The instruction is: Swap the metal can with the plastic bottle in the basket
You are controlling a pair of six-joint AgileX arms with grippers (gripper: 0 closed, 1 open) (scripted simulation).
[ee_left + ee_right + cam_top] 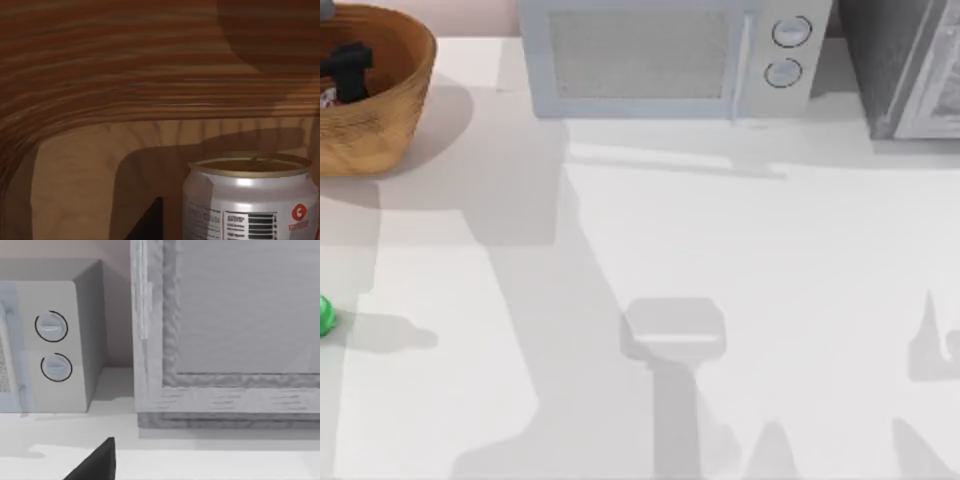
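Note:
The basket [390, 100] is orange-brown wicker and stands at the table's far left corner. My left gripper [348, 72] reaches down inside it. The metal can [250, 200] stands upright on the basket floor, white with red marks and a dull gold top, close in front of the left wrist camera. A dark part of the left gripper [150, 222] shows just beside the can, with a narrow gap between them. A sliver of the can [327, 97] peeks out beside the gripper. The plastic bottle [323, 315] is bright green and sits on the table at the left edge. A dark part of my right gripper [97, 465] hangs parked before the appliances.
A grey microwave [670, 60] with two round knobs stands at the back middle. A second grey appliance [910, 65] stands at the back right. The white table [720, 260] stretches open between the basket, the bottle and the appliances.

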